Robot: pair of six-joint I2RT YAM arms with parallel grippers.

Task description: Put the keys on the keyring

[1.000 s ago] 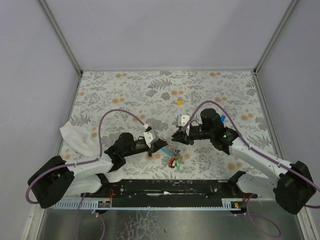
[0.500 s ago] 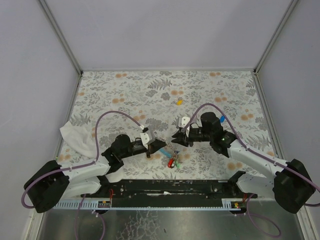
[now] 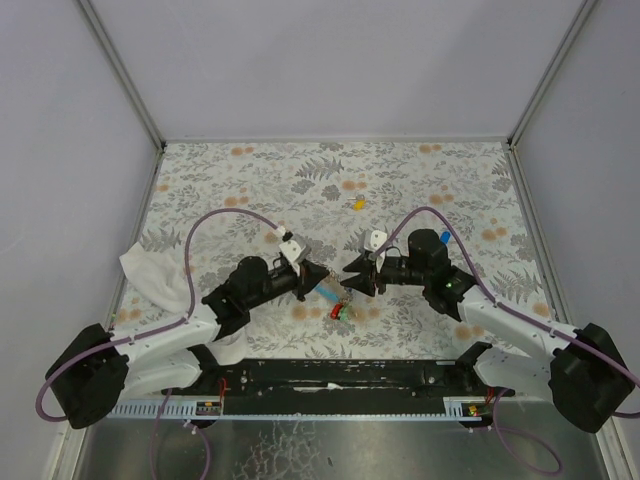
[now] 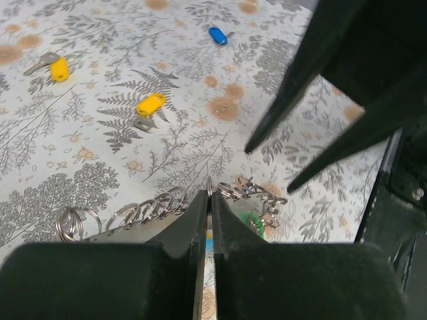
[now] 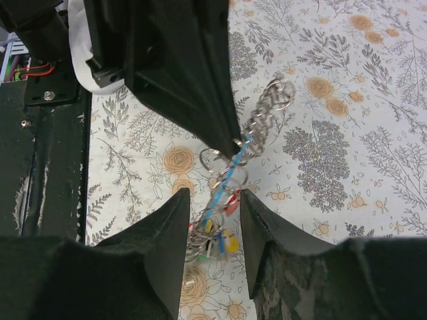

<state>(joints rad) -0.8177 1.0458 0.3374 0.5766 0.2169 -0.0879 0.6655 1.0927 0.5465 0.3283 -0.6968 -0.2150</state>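
My left gripper [image 3: 318, 275] [image 4: 209, 197] is shut on a thin metal ring of the keyring [image 4: 211, 187], a chain of rings [image 4: 143, 212] on a light-blue strap [image 5: 223, 181]. The keyring hangs from the left fingertips [image 5: 235, 142], with a bunch of red, yellow, blue and green keys [image 5: 219, 238] [image 3: 340, 309] at its low end. My right gripper [image 3: 352, 276] [image 5: 212, 195] is open, its fingertips short of the strap. Loose keys lie on the table: two yellow keys [image 4: 151, 105] [image 4: 59, 68] and a blue key [image 4: 217, 35] [image 3: 445, 238].
A white cloth [image 3: 152, 275] lies at the table's left edge beside the left arm. Grey walls enclose the flowered table on three sides. The black base rail [image 3: 340, 380] runs along the near edge.
My left gripper has swung up and right, lifting the keyring. The key bunch has shifted slightly left. My right gripper has opened wider.
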